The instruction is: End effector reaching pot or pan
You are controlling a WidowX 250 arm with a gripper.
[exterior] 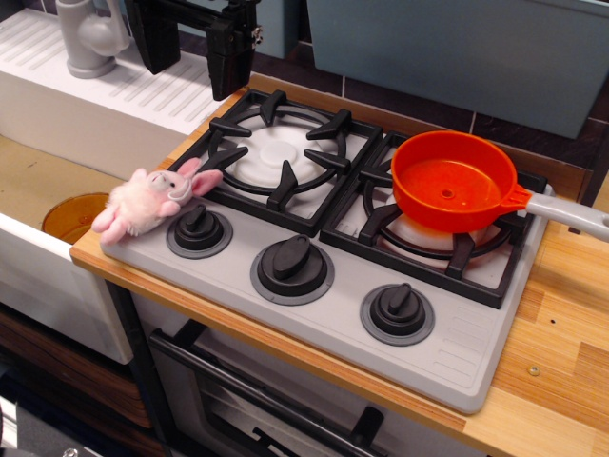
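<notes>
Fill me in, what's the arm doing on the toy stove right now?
Nothing is held yet. The gripper hangs at the top left, above the sink edge and the left burner, its two fingers pointing down and apart with nothing between them. The orange saucepan sits on the right burner, grey handle pointing right, well clear of the arm. A pink plush bunny lies by the left knob.

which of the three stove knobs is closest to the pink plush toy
The left knob: the pink plush toy lies right beside it at the stove's left edge. The middle knob and the right knob sit progressively farther right.
</notes>
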